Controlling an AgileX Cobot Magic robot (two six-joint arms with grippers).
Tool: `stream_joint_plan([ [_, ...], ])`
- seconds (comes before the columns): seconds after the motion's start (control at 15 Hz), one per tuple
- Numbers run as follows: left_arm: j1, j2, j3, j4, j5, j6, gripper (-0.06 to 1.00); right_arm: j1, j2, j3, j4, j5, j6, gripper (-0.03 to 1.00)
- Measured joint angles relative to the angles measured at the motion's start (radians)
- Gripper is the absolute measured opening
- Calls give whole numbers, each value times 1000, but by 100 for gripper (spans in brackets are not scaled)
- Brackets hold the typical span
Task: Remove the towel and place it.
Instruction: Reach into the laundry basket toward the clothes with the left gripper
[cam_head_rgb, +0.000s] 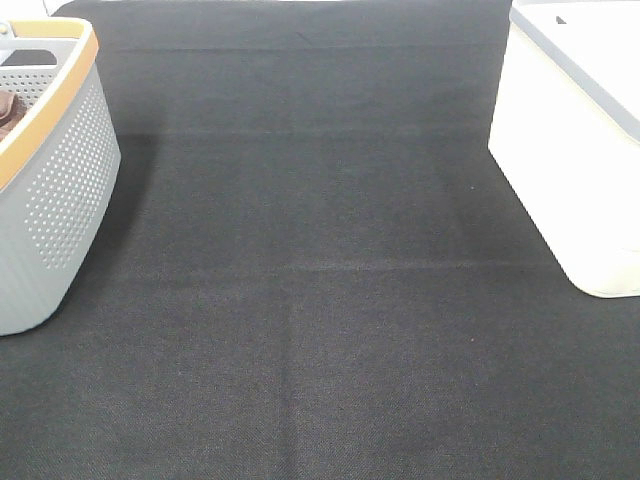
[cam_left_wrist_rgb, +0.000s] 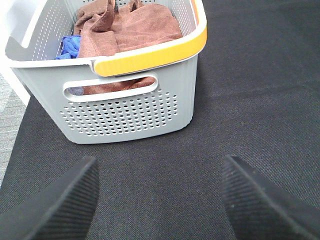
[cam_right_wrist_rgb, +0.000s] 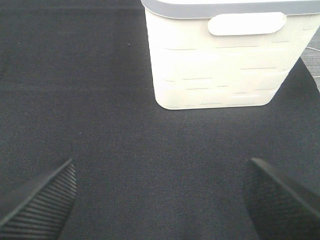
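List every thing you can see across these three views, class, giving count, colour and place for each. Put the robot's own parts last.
grey basket: one, grey with holes and an orange-yellow rim, at the left edge of the black mat
towel: one, rust-brown, bunched inside the grey basket
blue cloth: one, blue, inside the grey basket beside the towel
white basket: one, white with a grey rim, at the right edge of the mat
black mat: one, black, under both baskets
left claw: one, black, open, empty, facing the grey basket
right claw: one, black, open, empty, facing the white basket
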Motion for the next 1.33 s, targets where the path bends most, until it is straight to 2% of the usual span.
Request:
stream_joint_plan([
  [1.33, 0, 0, 0, -1, 0, 0, 66, 0, 0, 0, 0, 0, 0, 85],
])
